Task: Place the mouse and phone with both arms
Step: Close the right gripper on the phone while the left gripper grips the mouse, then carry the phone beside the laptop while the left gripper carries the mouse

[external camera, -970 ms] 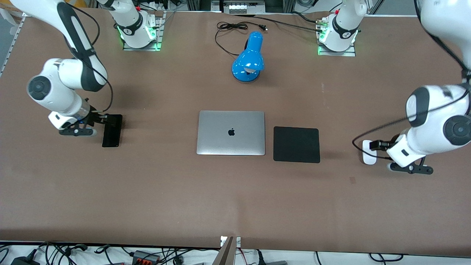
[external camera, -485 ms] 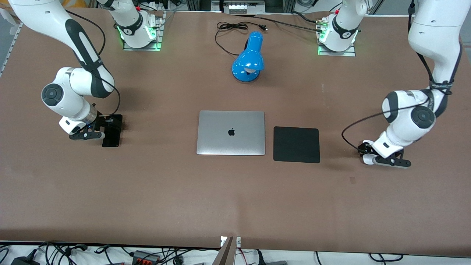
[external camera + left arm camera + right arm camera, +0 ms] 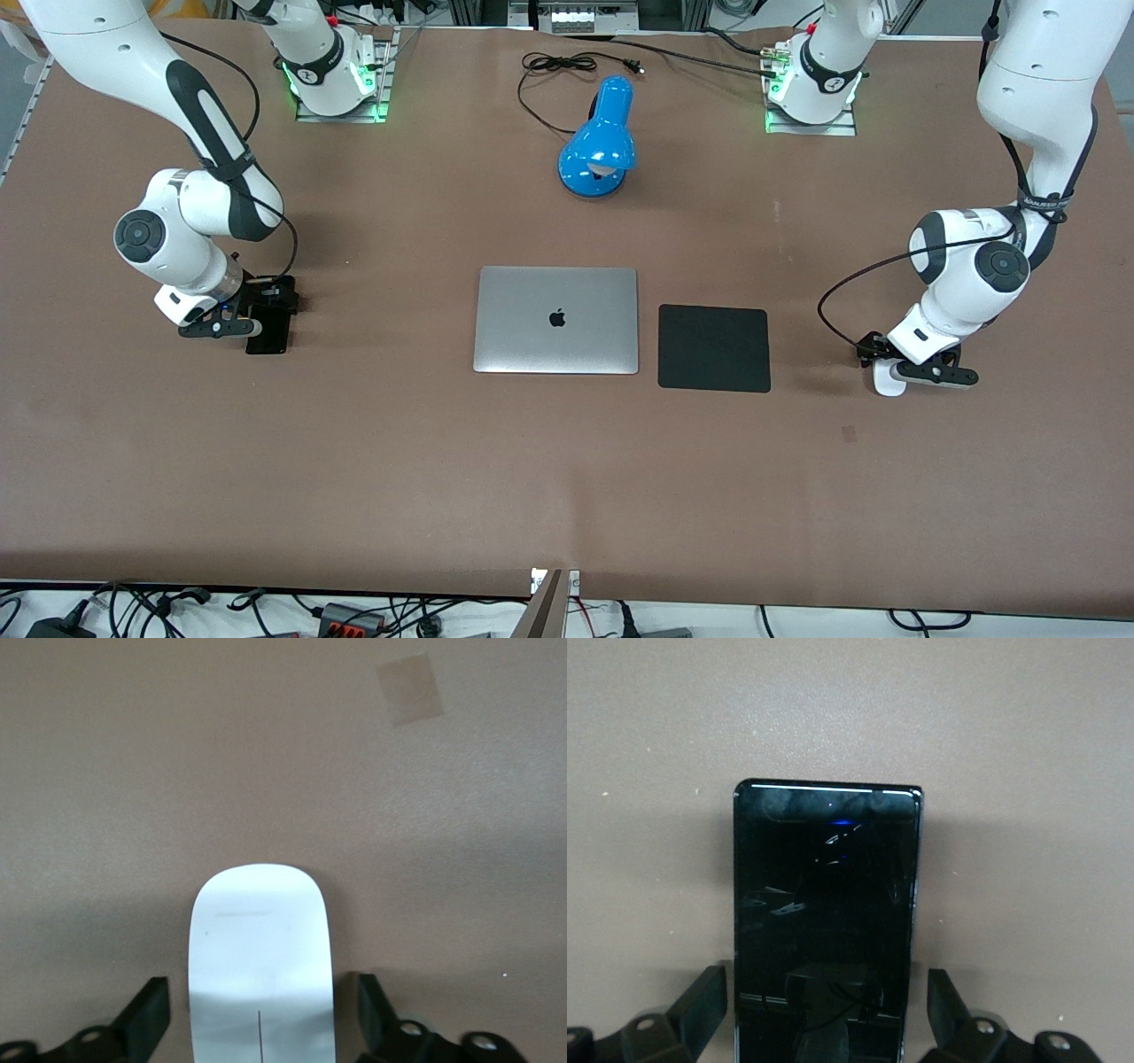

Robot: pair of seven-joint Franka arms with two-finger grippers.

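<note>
I am working both arms at once, and as I judge it the task is barely begun: neither thing is lifted, so the gripping, carrying and setting down are all left. My left hand (image 3: 889, 372) is hanging low over the small white oval mouse (image 3: 886, 382), which is lying flat on the brown surface (image 3: 567, 478) at the left arm's end, well apart from the black square pad (image 3: 714, 348) beside the closed silver laptop (image 3: 556, 320). In the left wrist view my two black fingers (image 3: 149, 1020) are standing wide apart, one on each side of the mouse (image 3: 262, 966), touching nothing, so that hand is holding nothing. The mouse's long axis is running toward and away from the front camera, and the thin grey line is running along it. My right hand (image 3: 261, 312) is sitting low over the slim black glossy phone (image 3: 268, 335), which is lying flat at the right arm's end of the surface. There too my fingers (image 3: 700, 1001) are spread wide and straddling the phone (image 3: 824, 930) without contact. The phone's long axis is likewise pointing toward the front camera, with its long sides facing my fingers.
</note>
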